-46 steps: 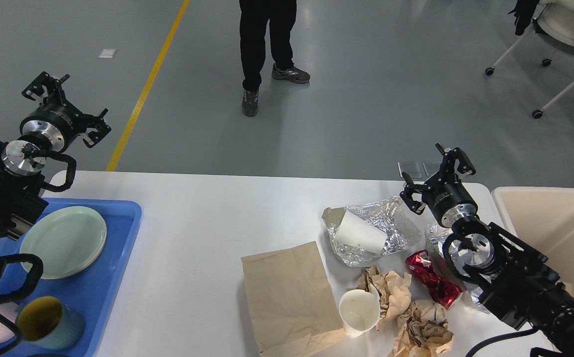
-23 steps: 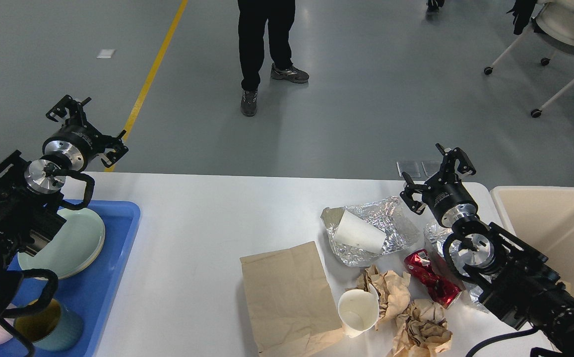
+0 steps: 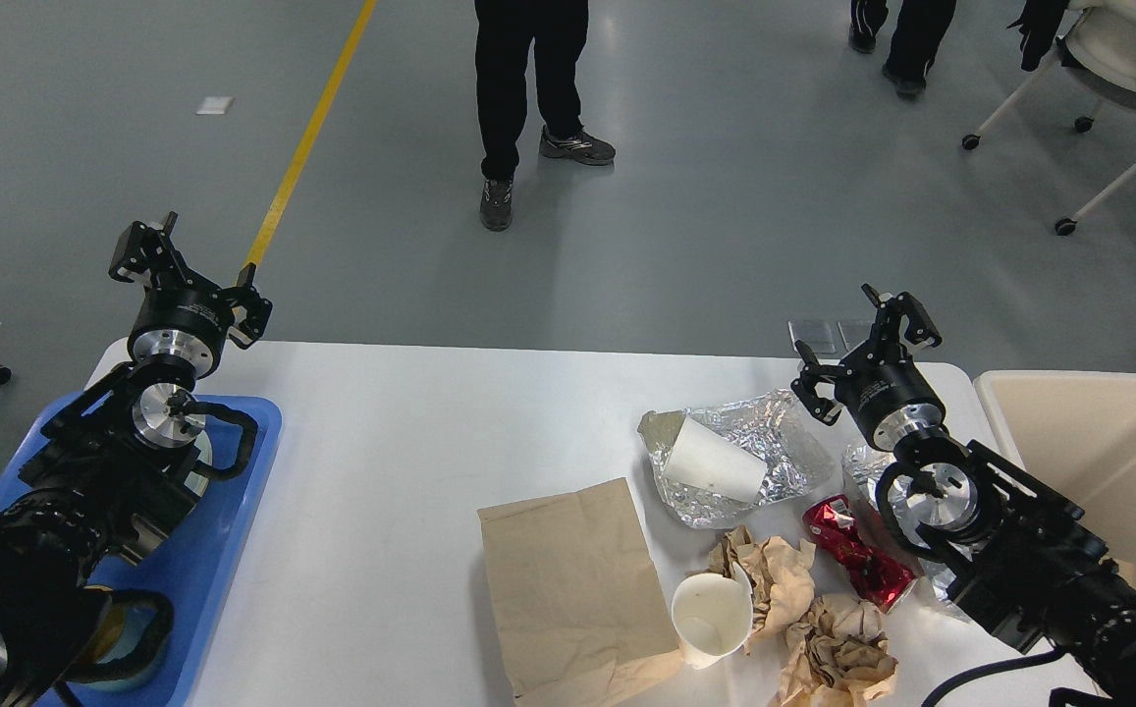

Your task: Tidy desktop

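The white desktop [image 3: 410, 412] carries litter on its right half. A white paper cup [image 3: 713, 463] lies on its side on crumpled foil [image 3: 774, 432]. Nearer me are a flat brown paper bag [image 3: 572, 579], an upright white cup [image 3: 712, 619], crumpled brown paper [image 3: 779, 579] and a crushed red can [image 3: 857, 560]. My left gripper [image 3: 192, 277] is open and empty at the table's far left edge, above the blue tray [image 3: 234, 511]. Just right of the foil, my right gripper [image 3: 862, 346] is open and empty too.
A beige bin [image 3: 1098, 462] stands off the table's right end. My left arm covers most of the tray; a teal cup [image 3: 140, 638] peeks out under it. A person [image 3: 528, 88] stands on the floor beyond the table, and a wheeled chair [image 3: 1117, 59] is at far right.
My left arm has swung right and down, from beyond the table's left end to over the blue tray, hiding the plates. The right arm has not moved. Another person has walked in at top right.
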Controlling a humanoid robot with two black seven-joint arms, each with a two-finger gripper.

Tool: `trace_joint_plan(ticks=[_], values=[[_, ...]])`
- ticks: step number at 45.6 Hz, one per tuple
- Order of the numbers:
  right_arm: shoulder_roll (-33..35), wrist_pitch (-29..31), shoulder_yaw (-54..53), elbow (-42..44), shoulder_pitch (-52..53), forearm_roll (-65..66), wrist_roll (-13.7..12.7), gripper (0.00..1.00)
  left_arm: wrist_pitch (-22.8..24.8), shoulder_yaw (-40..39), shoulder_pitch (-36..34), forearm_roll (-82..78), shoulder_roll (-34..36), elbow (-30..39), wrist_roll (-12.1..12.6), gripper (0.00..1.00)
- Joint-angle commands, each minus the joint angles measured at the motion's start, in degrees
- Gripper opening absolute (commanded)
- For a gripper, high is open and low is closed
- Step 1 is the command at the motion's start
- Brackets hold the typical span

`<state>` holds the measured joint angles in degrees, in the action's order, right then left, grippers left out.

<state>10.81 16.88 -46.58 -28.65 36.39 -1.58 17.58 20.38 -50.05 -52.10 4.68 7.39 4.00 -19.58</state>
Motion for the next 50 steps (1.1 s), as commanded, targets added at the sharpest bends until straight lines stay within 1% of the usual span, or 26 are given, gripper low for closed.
trace_joint_plan(ticks=[1,4,6,7,11,16,18,20,50], values=[[0.0,0.0,0.0,0.0,0.0,0.0,0.0,1.0,2.55,0.13,1.12,-0.2,-0.36,-0.05,-0.2,0.96],[0.0,0.0,-0.09,0.0,0.0,0.0,0.0,1.0,4.22,0.83,1.21,-0.11,-0.36,-0.05,0.15,0.96],[0.0,0.0,0.0,0.0,0.0,0.0,0.0,1.0,3.88,1.45,1.38,0.07,-0.62,-0.05,0.24,0.96],[0.0,0.0,0.0,0.0,0.0,0.0,0.0,1.0,4.48,1.71,1.82,0.07,-1.06,-0.13,-0.63,0.96],[0.0,0.0,0.0,0.0,0.0,0.0,0.0,1.0,5.8,2.24,4.37,-0.11,-1.59,-0.05,-1.87,0.96],[0.0,0.0,0.0,0.0,0.0,0.0,0.0,1.0,7.21,2.24,4.9,0.07,-1.85,-0.05,-6.08,0.96],[0.0,0.0,0.0,0.0,0.0,0.0,0.0,1.0,7.21,2.24,4.9,0.07,-1.94,-0.05,-7.14,0.96],[0.0,0.0,0.0,0.0,0.0,0.0,0.0,1.0,7.21,2.24,4.9,0.07,-1.94,-0.05,-7.67,0.96],[0.0,0.0,0.0,0.0,0.0,0.0,0.0,1.0,7.21,2.24,4.9,0.15,-2.03,-0.05,-7.67,0.96]])
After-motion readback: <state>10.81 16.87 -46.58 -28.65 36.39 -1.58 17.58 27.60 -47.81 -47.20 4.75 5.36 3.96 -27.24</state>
